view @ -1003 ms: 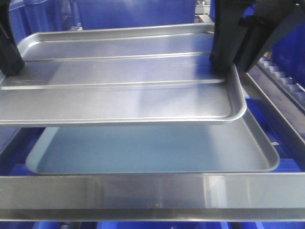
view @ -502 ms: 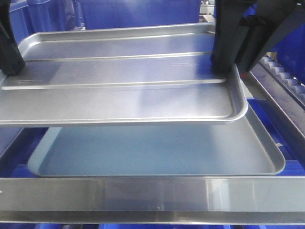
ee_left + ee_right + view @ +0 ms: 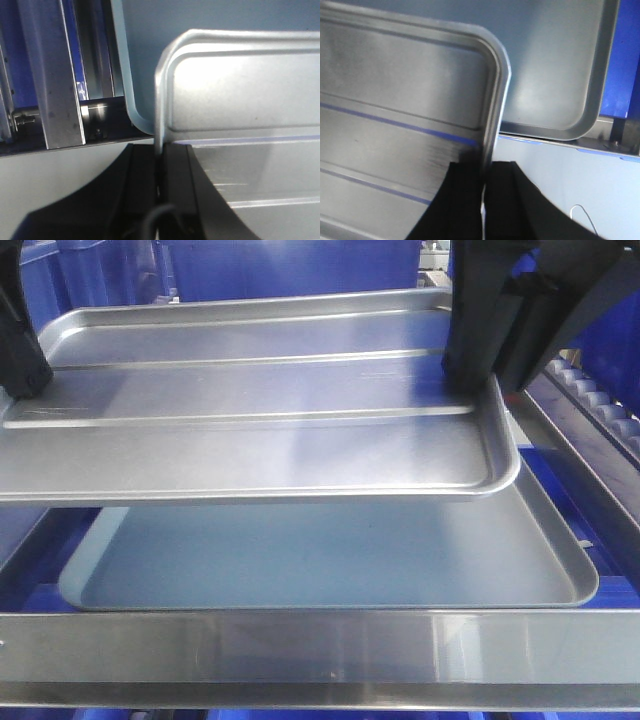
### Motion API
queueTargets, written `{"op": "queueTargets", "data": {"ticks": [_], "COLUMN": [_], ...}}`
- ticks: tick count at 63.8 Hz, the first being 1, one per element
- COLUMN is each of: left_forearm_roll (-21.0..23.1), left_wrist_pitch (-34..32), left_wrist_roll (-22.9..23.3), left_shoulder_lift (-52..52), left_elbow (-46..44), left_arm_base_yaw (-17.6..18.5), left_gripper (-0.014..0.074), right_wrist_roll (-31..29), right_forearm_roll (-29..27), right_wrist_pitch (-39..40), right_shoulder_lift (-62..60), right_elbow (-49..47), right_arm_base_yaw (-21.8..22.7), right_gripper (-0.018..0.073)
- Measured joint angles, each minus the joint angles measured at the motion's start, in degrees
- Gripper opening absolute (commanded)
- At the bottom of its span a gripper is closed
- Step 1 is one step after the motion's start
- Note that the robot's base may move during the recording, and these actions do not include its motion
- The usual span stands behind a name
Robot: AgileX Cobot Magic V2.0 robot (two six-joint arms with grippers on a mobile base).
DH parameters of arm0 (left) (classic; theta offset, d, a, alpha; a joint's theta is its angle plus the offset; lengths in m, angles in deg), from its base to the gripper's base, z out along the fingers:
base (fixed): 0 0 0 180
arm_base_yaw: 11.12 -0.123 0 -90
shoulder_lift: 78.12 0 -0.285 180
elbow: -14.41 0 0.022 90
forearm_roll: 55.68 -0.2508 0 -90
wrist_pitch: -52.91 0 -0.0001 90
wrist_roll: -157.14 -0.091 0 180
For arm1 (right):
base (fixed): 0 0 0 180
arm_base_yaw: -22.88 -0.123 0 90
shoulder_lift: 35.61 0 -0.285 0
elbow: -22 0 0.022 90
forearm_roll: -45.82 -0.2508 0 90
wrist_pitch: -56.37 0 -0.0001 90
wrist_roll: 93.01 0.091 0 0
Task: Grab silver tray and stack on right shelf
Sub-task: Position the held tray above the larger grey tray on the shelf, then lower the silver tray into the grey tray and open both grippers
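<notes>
Jaws of the left gripper [image 3: 160,172] and the right gripper [image 3: 484,182] are each clamped on a short rim of the silver tray [image 3: 260,430], with 1 finger inside the rim and 1 outside. Silver tray, with 2 long ribs across its base, hangs roughly level above the larger grey tray [image 3: 320,560]. Grey tray lies on the shelf [image 3: 572,455], just behind the front bar [image 3: 320,650]. White rollers [image 3: 600,405] line the right side; blue bins [image 3: 290,265] stand behind.

The silver tray [image 3: 260,430] runs off the frame's left edge. It covers the upper half of the grey tray [image 3: 330,560].
</notes>
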Motion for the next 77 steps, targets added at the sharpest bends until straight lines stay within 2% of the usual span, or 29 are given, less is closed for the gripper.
{"op": "queueTargets", "data": {"ticks": [30,44,57,77], "left_forearm_roll": [0.02,0.02,0.79,2.12], "left_wrist_pitch": [0.1,-0.23,-1.89,-4.92], "left_wrist_roll": [0.0,-0.23,-0.49,-0.81], "left_shoulder_lift": [0.0,0.0,-2.04,-14.07], "left_elbow": [-0.09,-0.97,-4.94,-11.74], "left_arm_base_yaw": [0.0,0.0,0.1,0.27], "left_gripper": [-0.0094,-0.0094,-0.0094,-0.0094], "right_wrist_roll": [0.0,-3.03,-7.28,-16.73], "right_forearm_roll": [0.0,0.08,-0.13,-2.99], "right_wrist_pitch": [0.0,0.33,1.6,6.09], "right_shoulder_lift": [0.0,0.0,0.0,1.6], "right_elbow": [0.0,0.0,-0.12,-0.12], "right_arm_base_yaw": [0.0,1.0,6.91,18.44], "right_gripper": [0.0057,0.0057,0.0057,0.0057]}}
